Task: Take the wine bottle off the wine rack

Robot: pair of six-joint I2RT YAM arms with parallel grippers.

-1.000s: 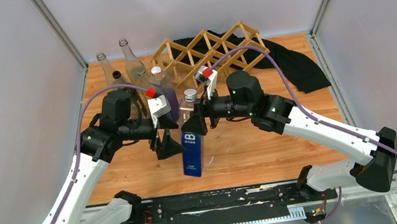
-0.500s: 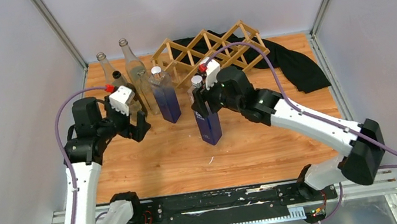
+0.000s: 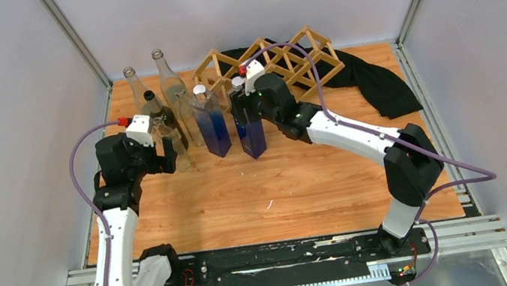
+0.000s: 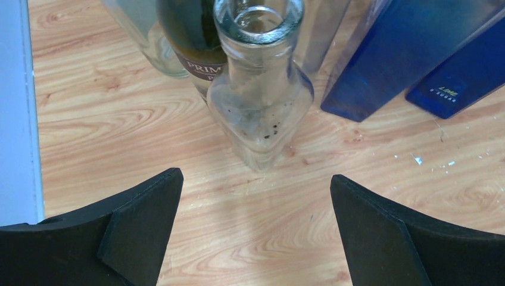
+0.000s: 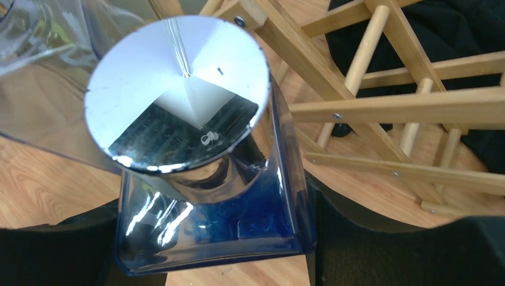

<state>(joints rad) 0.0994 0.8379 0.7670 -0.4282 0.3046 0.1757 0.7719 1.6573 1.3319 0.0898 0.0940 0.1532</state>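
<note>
Wine bottle (image 3: 250, 130) (blue) stands on wooden table (image 3: 316, 179) between grey walls (image 3: 3, 112), right claw (image 3: 245, 110) gripping; left claw (image 4: 256, 179) wide.

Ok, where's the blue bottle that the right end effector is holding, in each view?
Top external: blue bottle at centre, upright in the right end effector, before the wine rack.
Left wrist: far right edge, the labelled one.
Right wrist: fills the centre, silver cap up.
Shared landmark: the second blue bottle beside it, in top and left wrist views.
</note>
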